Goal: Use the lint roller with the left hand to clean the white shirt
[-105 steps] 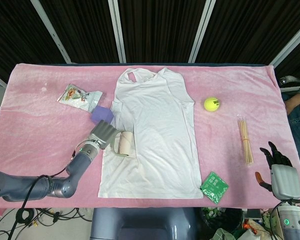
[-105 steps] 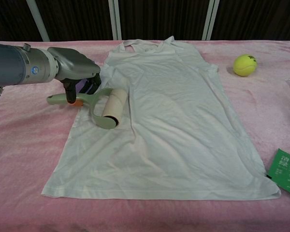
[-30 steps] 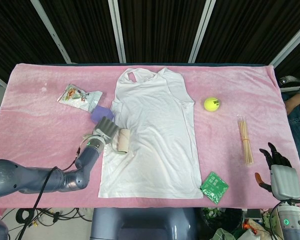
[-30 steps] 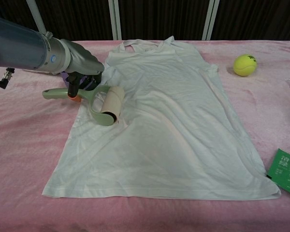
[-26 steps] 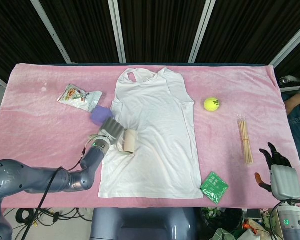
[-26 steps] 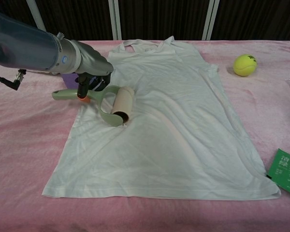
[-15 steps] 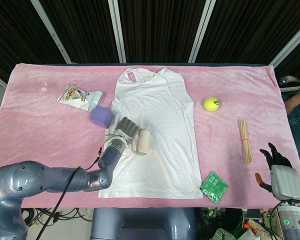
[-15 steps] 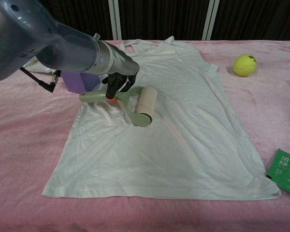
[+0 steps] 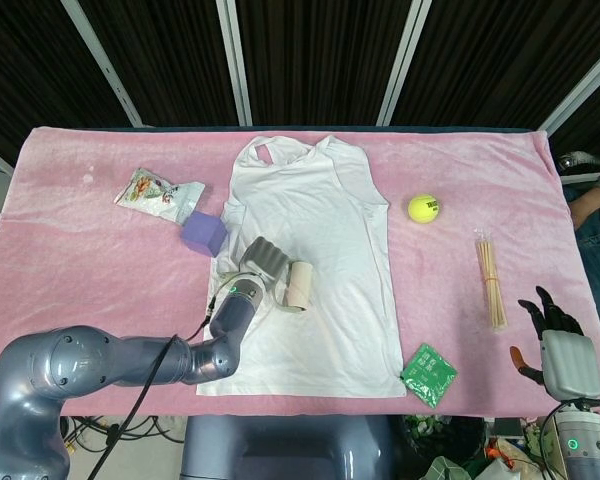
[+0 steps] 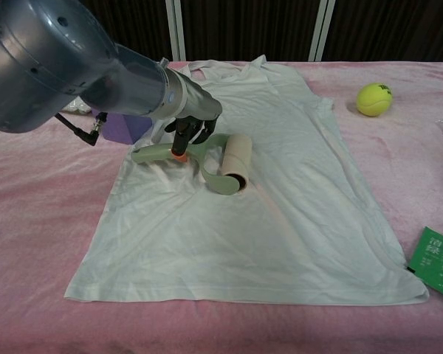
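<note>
A white sleeveless shirt (image 9: 320,250) (image 10: 280,192) lies flat on the pink table, neck away from me. The lint roller (image 10: 207,164) has a pale green handle and a cream roll (image 9: 299,285); the roll rests on the shirt's left-middle part. My left hand (image 9: 260,258) (image 10: 188,122) grips the green handle over the shirt's left edge, fingers wrapped around it. My right hand (image 9: 558,345) hangs off the table's front right corner, fingers apart, holding nothing; the chest view does not show it.
A purple block (image 9: 203,232) (image 10: 118,125) and a snack packet (image 9: 158,192) lie left of the shirt. A tennis ball (image 9: 423,208) (image 10: 373,99), a bundle of wooden sticks (image 9: 491,283) and a green sachet (image 9: 428,374) (image 10: 437,262) lie to the right.
My left hand has pushed the roller rightward across the shirt, from its left edge toward the middle. The shirt's left side has rumpled slightly. The right hand has stayed still.
</note>
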Controlling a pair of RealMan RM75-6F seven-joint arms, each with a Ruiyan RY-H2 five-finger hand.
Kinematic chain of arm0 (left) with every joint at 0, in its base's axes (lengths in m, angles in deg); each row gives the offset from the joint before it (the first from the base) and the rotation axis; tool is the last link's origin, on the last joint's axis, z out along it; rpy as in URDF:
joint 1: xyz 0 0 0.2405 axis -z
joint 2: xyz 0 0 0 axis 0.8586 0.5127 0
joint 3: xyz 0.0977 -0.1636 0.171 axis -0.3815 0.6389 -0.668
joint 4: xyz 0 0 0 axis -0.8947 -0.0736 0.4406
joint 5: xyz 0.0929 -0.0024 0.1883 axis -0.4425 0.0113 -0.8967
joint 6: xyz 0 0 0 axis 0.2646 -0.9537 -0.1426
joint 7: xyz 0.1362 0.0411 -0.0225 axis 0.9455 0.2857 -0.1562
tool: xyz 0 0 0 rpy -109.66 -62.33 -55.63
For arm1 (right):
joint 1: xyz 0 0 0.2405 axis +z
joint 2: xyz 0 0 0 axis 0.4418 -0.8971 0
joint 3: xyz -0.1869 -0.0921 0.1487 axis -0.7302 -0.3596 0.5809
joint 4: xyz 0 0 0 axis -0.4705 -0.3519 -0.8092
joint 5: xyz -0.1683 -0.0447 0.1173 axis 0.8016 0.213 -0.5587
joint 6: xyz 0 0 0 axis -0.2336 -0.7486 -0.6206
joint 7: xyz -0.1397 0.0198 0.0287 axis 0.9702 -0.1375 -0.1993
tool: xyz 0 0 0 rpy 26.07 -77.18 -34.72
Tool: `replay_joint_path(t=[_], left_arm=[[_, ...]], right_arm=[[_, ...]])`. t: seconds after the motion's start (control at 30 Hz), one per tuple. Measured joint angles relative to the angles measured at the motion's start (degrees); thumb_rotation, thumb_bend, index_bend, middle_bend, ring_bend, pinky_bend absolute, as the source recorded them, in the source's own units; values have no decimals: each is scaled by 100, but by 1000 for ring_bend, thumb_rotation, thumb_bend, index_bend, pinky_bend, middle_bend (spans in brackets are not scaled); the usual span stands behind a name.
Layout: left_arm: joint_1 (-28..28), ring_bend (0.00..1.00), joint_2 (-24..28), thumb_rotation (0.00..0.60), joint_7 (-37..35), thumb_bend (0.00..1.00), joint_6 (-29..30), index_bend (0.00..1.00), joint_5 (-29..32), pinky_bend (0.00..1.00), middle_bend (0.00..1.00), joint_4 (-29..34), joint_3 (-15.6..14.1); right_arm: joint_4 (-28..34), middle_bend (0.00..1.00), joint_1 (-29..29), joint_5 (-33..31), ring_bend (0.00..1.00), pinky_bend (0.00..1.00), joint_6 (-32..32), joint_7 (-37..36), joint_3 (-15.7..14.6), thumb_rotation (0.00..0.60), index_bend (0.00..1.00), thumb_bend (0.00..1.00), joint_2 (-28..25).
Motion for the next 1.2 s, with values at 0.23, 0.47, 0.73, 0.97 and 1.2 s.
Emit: replay_joint_path(t=[0.23, 0.47, 0.73, 0.97, 1.2], left_arm=[[1, 664, 344, 600, 170, 483, 140, 731, 209, 781, 706, 427, -181], [-135, 664, 876, 600, 288, 483, 298, 731, 343, 781, 706, 1037, -563], [-515, 665, 1306, 600, 126, 483, 280, 732, -10, 781, 709, 1394, -994], [-841, 666, 1402, 600, -247, 484, 171, 732, -783, 781, 711, 1356, -1104], [-1170, 666, 1595, 600, -738, 484, 198, 732, -1595, 781, 711, 1471, -1117]], right_arm=[[12, 25, -1, -17, 160, 204, -2, 15, 3, 600, 225, 249, 4], [24, 25, 0, -38, 160, 204, 2, 28, 7, 600, 230, 249, 6], [41, 25, -4, -79, 160, 204, 1, 44, 16, 600, 234, 249, 7], [46, 25, -5, -97, 160, 204, -4, 58, 22, 600, 236, 249, 8], [43, 25, -4, -97, 160, 205, 8, 46, 17, 600, 237, 250, 2]])
